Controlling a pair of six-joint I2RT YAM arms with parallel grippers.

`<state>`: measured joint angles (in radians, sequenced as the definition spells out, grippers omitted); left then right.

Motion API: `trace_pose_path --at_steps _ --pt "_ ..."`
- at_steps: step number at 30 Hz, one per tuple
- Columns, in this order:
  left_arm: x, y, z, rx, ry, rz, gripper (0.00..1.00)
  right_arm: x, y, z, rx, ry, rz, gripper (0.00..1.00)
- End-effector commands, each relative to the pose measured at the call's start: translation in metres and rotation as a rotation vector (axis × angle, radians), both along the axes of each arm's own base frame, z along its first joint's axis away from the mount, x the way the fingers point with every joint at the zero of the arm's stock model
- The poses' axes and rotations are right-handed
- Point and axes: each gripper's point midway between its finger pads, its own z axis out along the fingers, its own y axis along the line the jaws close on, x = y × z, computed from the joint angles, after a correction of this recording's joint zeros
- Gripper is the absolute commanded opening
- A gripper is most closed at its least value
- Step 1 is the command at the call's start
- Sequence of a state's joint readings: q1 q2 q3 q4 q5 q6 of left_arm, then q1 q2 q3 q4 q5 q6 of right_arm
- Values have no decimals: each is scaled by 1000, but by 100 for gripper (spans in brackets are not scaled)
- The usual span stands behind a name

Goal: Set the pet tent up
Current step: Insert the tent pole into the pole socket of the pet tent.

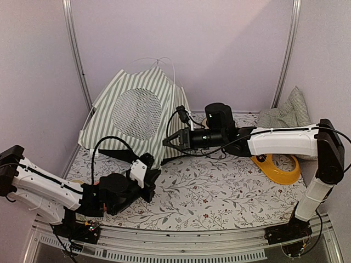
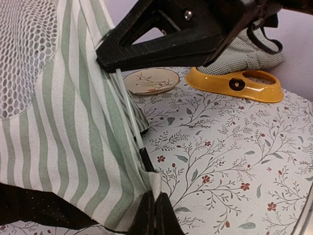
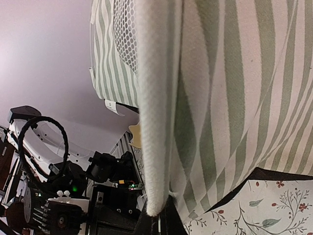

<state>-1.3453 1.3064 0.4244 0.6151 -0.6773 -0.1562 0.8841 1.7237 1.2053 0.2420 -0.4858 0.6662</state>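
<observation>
The green-and-white striped fabric pet tent [image 1: 137,109] with its round light grey mesh window stands at the back left of the flower-printed tablecloth [image 1: 219,192], half raised and leaning towards the rear wall; its black base panel lies flat in front.

Both arms meet at the tent's right-hand front edge. The left gripper [image 2: 155,216] is clenched on the bottom corner, where the striped cloth gathers between its fingers. The right gripper [image 3: 157,221] is pinched tight on the padded white hem higher up the same edge. The left wrist view shows its black tips against the cloth just where the thin white pole [image 2: 129,115] runs down towards a dark ferrule near the corner.

The step in hand looks like tensioning this edge so that the pole seats in the corner. To do it well:

1. The left grip should act as a fixed anchor, low on the table.
2. The right grip should pull up and slightly outward along the pole's line, not across it; a sideways tug would likely bow the pole or topple the tent.

The yellow plastic ring [image 1: 277,167], the small floral saucer [image 2: 149,81] and the green-and-white checked cushion [image 1: 285,112] lie well to the right, apart from the work.
</observation>
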Motion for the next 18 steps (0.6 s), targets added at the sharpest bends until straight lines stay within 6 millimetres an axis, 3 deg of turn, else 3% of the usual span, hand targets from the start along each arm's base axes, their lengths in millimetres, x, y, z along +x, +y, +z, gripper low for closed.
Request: trace_pose_path --at_steps 1,18 --pt "-32 -1 -58 206 97 -167 0 47 -8 96 238 -207 -179 0" --pt "-17 9 -41 107 110 -116 0 40 -9 79 202 -174 -187 0"
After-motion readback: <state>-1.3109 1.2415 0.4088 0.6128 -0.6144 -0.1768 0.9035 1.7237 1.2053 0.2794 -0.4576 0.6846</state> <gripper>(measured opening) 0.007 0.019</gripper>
